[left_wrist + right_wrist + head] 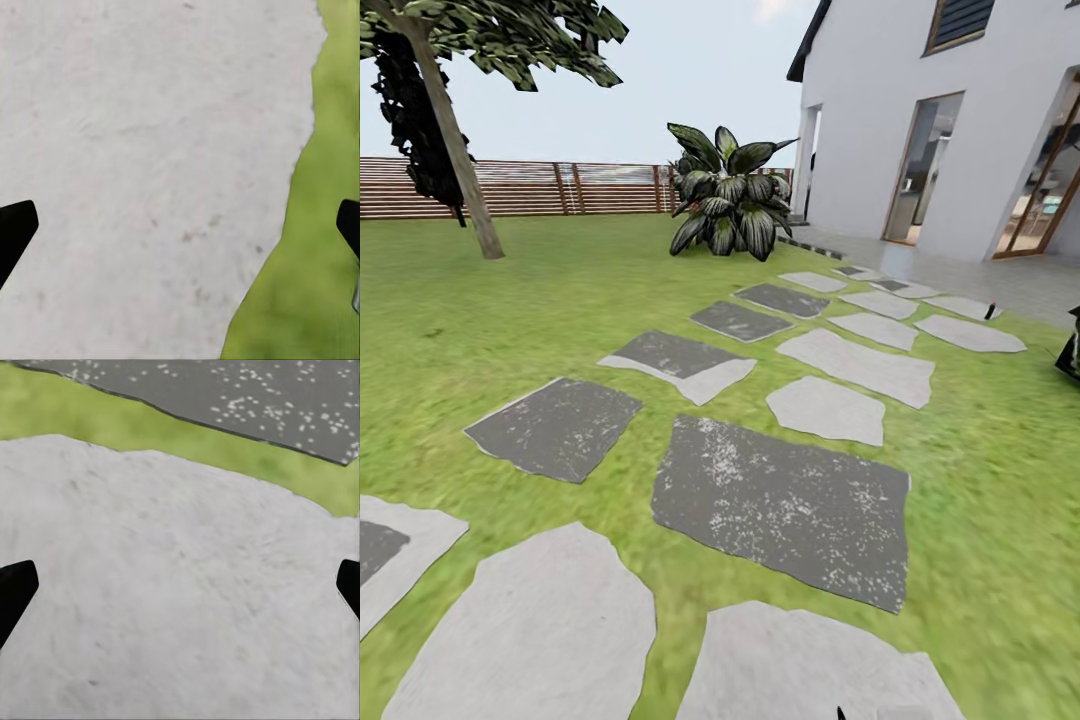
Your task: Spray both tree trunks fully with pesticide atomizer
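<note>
**Ana:** Pesticide atomizer, can you find it somewhere?

**Ben:** Not with certainty. The biggest thing is the wide green lawn (470,300) of the garden. Behind it stand the white house with glass doors (880,90) and the brown horizontal-slat wooden fence (560,188). A path of flat grey stepping stones (780,505), some pale and some dark, runs toward the paved patio (960,268).

**Ana:** And the trees?

**Ben:** At far left stands a leaning tree with a grey-tan trunk (455,150). I cannot say if it is one to spray. Near the house there is a dark broad-leaved plant (728,195).

**Ana:** So where may the pesticide atomizer be?

**Ben:** A small dark object (1072,348) sits on the grass at the right edge of the head view, cut off by the frame. I judge it may be the sprayer, but it is too small to tell, and so is its long axis.

**Ana:** Which arm is nearer?

**Ben:** The object lies forward and to the right, well apart from both arms, so probably the right one. The left gripper (180,232) hangs over a pale stone beside grass. The right gripper (180,592) is over another pale stone. Both have their jaws spread wide and hold nothing.
</note>
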You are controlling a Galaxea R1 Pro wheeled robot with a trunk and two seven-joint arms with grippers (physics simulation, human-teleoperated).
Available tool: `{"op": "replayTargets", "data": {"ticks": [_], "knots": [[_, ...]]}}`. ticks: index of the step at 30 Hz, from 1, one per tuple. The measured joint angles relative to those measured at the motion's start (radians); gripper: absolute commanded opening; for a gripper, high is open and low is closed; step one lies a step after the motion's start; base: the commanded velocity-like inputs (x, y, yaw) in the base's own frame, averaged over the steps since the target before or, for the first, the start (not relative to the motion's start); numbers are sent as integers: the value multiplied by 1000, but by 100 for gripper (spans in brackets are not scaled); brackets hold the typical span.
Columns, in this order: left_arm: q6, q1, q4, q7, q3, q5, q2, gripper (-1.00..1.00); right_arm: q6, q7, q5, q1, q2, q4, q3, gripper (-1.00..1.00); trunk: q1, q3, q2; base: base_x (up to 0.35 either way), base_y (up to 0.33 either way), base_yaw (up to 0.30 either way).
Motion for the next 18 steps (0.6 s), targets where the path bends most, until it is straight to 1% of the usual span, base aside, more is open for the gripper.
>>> {"op": "replayTargets", "data": {"ticks": [18], "knots": [[0,0,0,0,0,0,0,100,0,0,0,0,0,1,0,100,0,0,0,333,0,0]]}}
